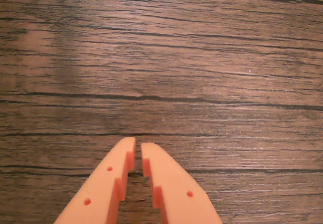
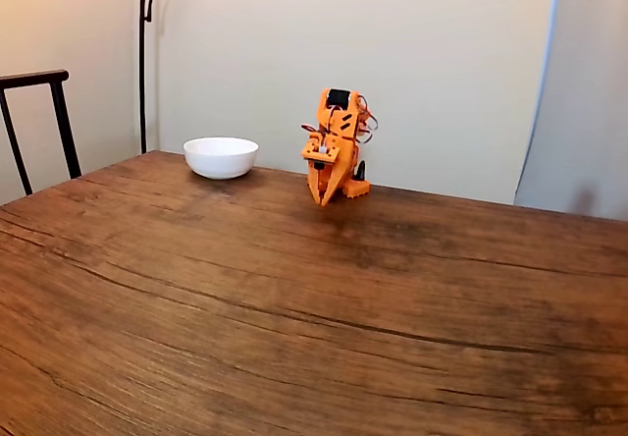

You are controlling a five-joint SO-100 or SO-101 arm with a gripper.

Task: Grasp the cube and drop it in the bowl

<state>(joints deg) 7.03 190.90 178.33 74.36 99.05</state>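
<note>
The white bowl (image 2: 221, 156) stands at the far side of the wooden table in the fixed view, left of the orange arm. The arm is folded down at the table's far edge, and its gripper (image 2: 324, 198) points at the tabletop, a little to the right of the bowl. In the wrist view the two orange fingers of the gripper (image 1: 138, 146) come in from the bottom edge, almost touching, with nothing between them and bare wood below. The cube is out of view.
The dark wooden table (image 2: 294, 299) stretches wide toward the camera in the fixed view. A black chair back (image 2: 39, 112) stands at the left edge and a lamp pole (image 2: 143, 53) rises behind the bowl.
</note>
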